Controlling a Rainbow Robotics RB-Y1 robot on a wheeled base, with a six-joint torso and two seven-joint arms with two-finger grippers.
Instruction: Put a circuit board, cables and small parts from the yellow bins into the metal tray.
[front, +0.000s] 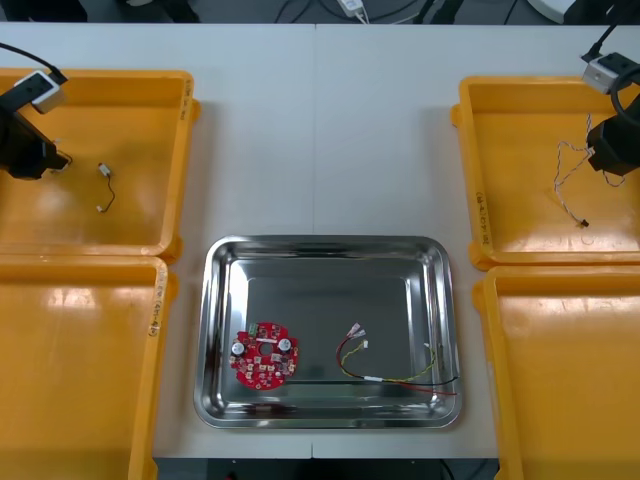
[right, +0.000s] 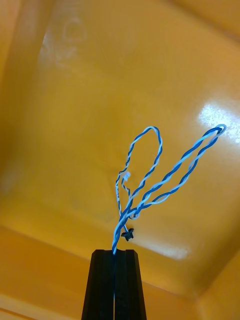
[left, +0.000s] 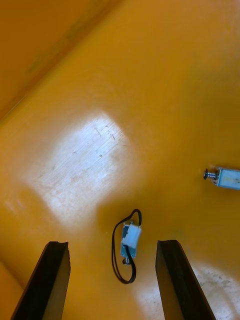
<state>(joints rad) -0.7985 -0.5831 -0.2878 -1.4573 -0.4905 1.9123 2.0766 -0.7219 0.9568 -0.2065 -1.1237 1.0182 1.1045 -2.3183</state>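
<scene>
My right pincer clenches the gathered strands of the twisted blue and white cable (right: 150, 185) over the far right yellow bin (front: 470, 180); my released left pincer (left: 111, 244) straddles a black-wired solenoid (left: 117, 252).

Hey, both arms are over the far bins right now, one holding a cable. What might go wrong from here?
1. The right gripper pinches the twisted blue and white cable at one spot only. Its loose loops may slip out, or catch the wall of the yellow bin on the way to the metal tray.
2. The left gripper, open, straddles a small black-wired solenoid lying flat beneath it. The fingers may close above it or nudge it away.
</scene>
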